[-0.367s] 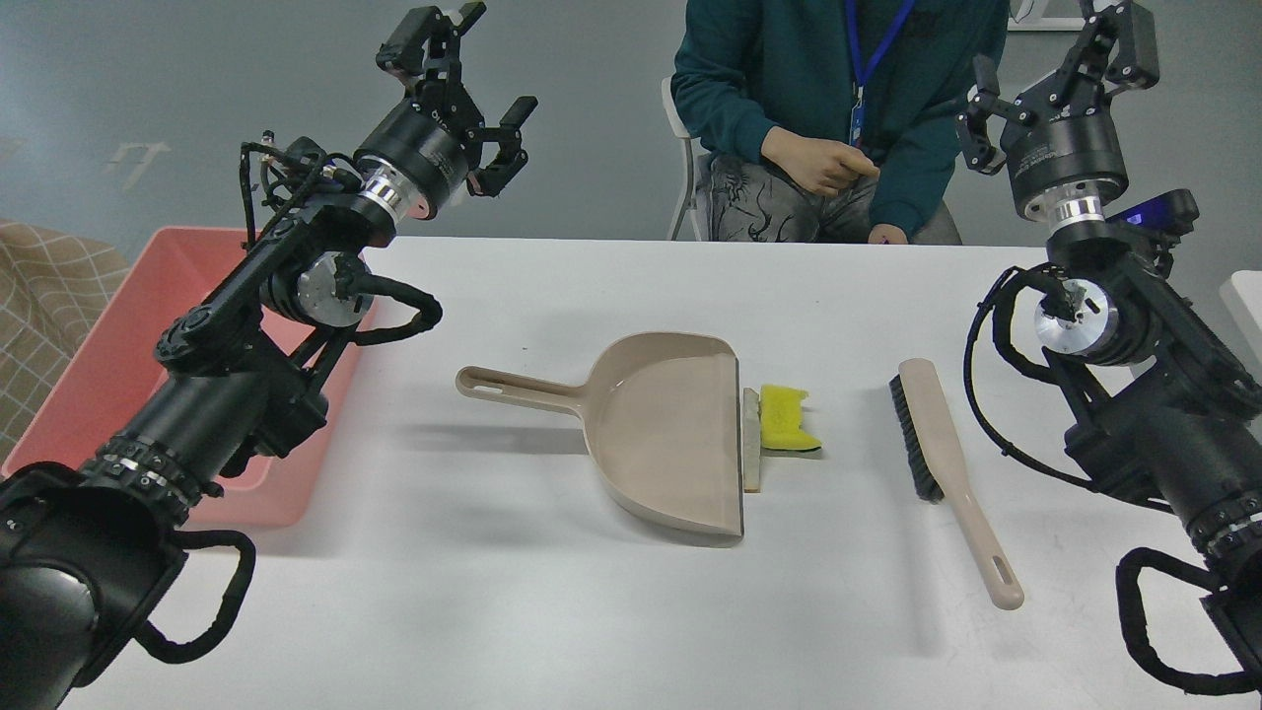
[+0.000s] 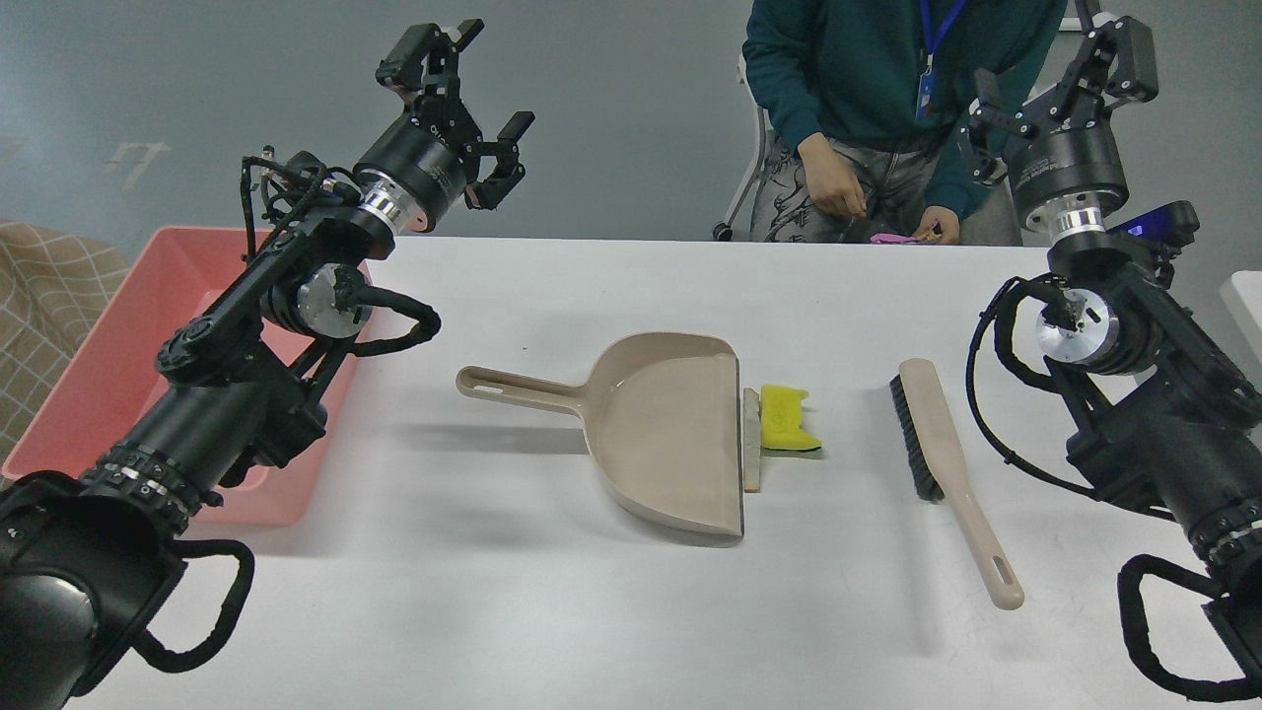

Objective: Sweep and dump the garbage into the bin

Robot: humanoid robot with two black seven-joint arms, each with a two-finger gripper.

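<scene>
Standing idle above the far edge of the worktop [image 2: 552, 611], both arms are raised and neither tool is in hand. The left gripper [image 2: 463, 99] has its jaws spread wide and empty; the right gripper [image 2: 1060, 84] likewise shows parted jaws holding nothing.

Garbage position: the yellow sponge-like piece [image 2: 786, 418] and the thin beige-grey strip [image 2: 752, 439] lie mid-worktop, the strip touching the dustpan [image 2: 661, 434] lip, the sponge just beside it.

Risks noted:
- The brush [image 2: 937, 454] lies flat, handle toward the near edge; a shallow grasp could let it twist in the jaws.
- Sweeping against an unheld dustpan would likely push it toward the left edge rather than load it.
- The strip may slide under the lip instead of over it.
- A person [image 2: 868, 99] stands just beyond the far edge, close to the right arm (collision hazard).

Containers: the dustpan is empty. The pink bin [image 2: 118, 335] sits at the far left corner; its visible floor is bare, the remainder hidden behind the left arm.
</scene>
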